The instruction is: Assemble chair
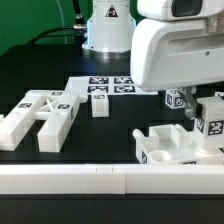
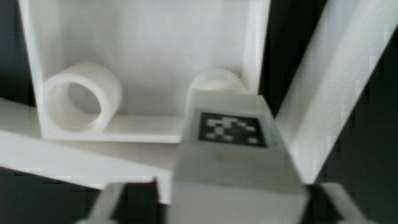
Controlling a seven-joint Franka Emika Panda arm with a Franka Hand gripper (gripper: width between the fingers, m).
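My gripper (image 1: 211, 112) is at the exterior view's right, closing on a white tagged bar (image 1: 213, 126), which stands upright by the notched white block (image 1: 170, 145). In the wrist view the bar (image 2: 228, 135) runs out from between my fingertips (image 2: 111, 200), with its square tag facing the camera. Behind it lies the notched block (image 2: 143, 60) with two rounded sockets in its recess. The H-shaped frame (image 1: 40, 115) lies flat at the exterior view's left. A short white bar (image 1: 99, 103) stands near the middle. Another tagged white piece (image 1: 175, 99) stands behind the block.
The marker board (image 1: 105, 86) lies flat at the back middle of the black table. A long white rail (image 1: 100, 180) runs along the front edge. The arm's base (image 1: 105, 30) stands at the back, and the arm's bulk hides the upper right.
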